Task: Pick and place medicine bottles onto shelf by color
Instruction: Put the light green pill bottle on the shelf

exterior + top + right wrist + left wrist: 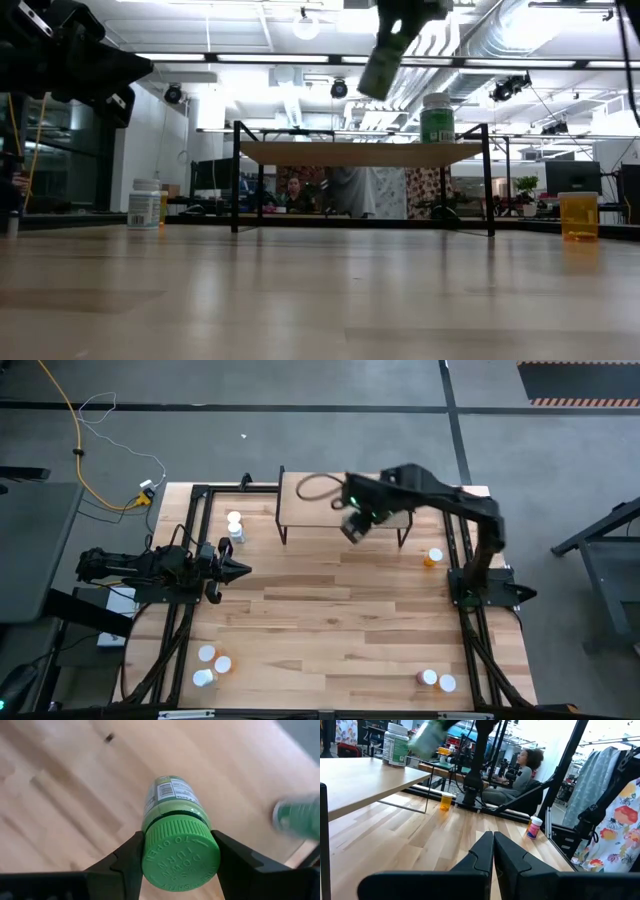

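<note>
Carrying a green bottle [175,827] tilted above the shelf [310,500], my right jaws [176,852] pinch only its cap. It could slip, or land against the green bottle [437,118] standing at the shelf's 3 o'clock end and topple it. Left jaws [493,851], pressed together, wait at the surface's 9 o'clock.

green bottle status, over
Right gripper shut on green bottle, airborne above shelf. Left gripper shut, empty. Another green bottle already on shelf.
</note>
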